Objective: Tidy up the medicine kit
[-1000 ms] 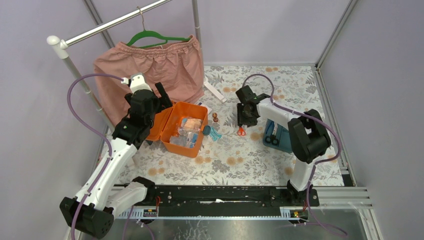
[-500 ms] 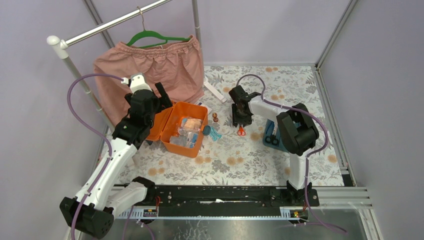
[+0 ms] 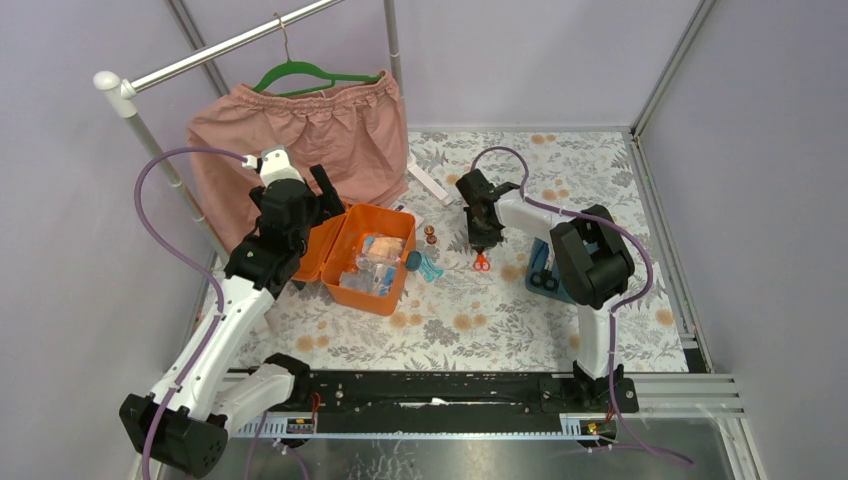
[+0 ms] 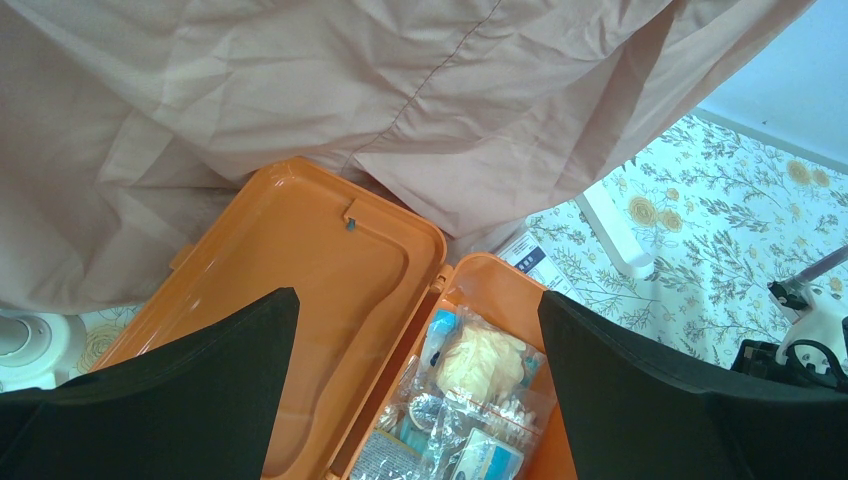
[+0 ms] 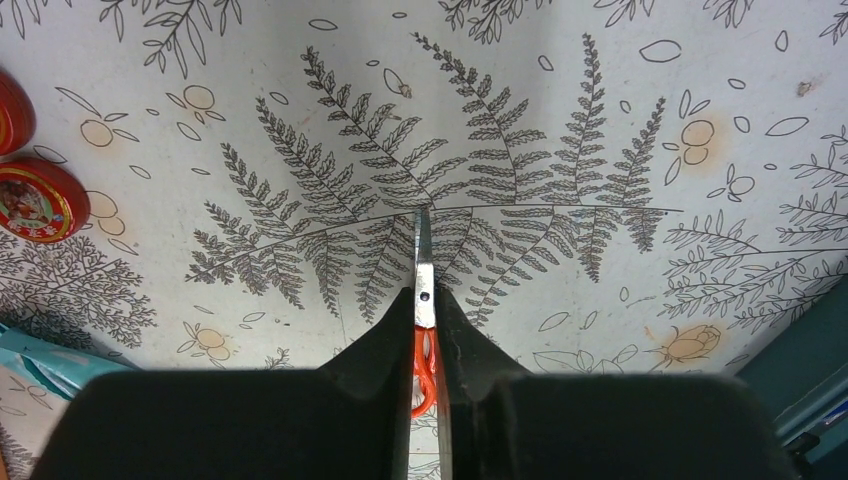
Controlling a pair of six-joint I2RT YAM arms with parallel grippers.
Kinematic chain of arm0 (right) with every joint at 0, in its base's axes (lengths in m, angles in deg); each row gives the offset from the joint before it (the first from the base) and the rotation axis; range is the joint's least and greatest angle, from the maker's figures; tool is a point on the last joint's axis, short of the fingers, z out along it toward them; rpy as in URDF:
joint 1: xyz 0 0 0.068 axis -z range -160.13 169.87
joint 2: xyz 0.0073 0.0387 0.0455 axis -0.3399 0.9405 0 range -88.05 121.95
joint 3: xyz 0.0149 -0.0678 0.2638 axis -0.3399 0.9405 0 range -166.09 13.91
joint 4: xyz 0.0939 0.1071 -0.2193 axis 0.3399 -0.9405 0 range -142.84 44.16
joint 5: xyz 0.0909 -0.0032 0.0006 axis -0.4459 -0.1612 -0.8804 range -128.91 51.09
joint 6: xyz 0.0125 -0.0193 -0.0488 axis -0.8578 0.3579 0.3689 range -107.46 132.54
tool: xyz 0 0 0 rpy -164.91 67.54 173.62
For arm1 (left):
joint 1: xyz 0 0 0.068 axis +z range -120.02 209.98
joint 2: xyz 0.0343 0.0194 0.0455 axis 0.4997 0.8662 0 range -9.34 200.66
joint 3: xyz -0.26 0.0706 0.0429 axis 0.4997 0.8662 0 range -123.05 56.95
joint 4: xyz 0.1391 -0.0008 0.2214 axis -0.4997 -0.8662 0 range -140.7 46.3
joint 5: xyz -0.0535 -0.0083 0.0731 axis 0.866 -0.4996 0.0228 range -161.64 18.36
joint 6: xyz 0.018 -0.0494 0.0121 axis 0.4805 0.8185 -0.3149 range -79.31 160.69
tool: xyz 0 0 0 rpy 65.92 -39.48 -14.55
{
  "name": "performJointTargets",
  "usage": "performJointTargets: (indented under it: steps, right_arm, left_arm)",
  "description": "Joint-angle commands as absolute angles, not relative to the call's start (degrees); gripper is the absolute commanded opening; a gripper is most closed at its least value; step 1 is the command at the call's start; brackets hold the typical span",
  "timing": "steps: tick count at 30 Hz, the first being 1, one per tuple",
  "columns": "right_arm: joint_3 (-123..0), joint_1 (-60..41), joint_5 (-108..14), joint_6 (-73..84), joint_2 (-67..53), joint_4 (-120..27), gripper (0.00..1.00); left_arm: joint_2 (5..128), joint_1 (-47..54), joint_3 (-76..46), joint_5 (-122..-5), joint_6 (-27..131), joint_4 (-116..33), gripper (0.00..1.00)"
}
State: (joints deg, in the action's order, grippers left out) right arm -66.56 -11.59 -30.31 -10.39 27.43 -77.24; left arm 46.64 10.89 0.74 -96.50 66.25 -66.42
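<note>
The medicine kit (image 3: pixel 372 262) is an orange box lying open, its lid (image 3: pixel 322 245) folded back to the left. Bagged supplies (image 4: pixel 480 375) fill its base. My left gripper (image 4: pixel 417 300) hangs open above the hinge, holding nothing, and shows in the top view (image 3: pixel 322 195) at the lid's far edge. My right gripper (image 5: pixel 425 305) is shut on small scissors (image 5: pixel 424 265) with orange handles, which lie flat on the floral table; from above the handles (image 3: pixel 482 263) poke out below the gripper (image 3: pixel 481 240). The teal insert tray (image 3: pixel 560 285) sits right of them.
A pink garment (image 3: pixel 300 140) on a green hanger drapes behind the kit from a metal rack (image 3: pixel 150 150). Two small red tins (image 3: pixel 431 236) and a teal item (image 3: pixel 428 268) lie between the kit and the scissors. A white strip (image 3: pixel 430 183) lies further back.
My right gripper has shifted left over the scissors and closed on them. The left arm has not moved.
</note>
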Motion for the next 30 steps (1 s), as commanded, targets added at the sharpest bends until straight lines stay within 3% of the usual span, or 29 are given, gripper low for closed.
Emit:
performJointTargets:
  steps: [1,13,30]
  right_arm:
    - [-66.6,-11.8,-27.8,-10.0,27.5,-77.9,0.12]
    - [-65.9,-8.9,-30.7,-10.2,17.9,-80.3,0.13]
    - [-48.3,7.8,-27.7,-6.2,-0.5,-83.7,0.14]
  left_arm:
    - [47.0,10.8,1.5,-97.4,65.9,-64.3,0.99]
    - [47.0,10.8,1.5,-97.2,65.9,-64.2,0.99]
    - [47.1,10.8,1.5,-96.6,66.1,-64.2,0.99]
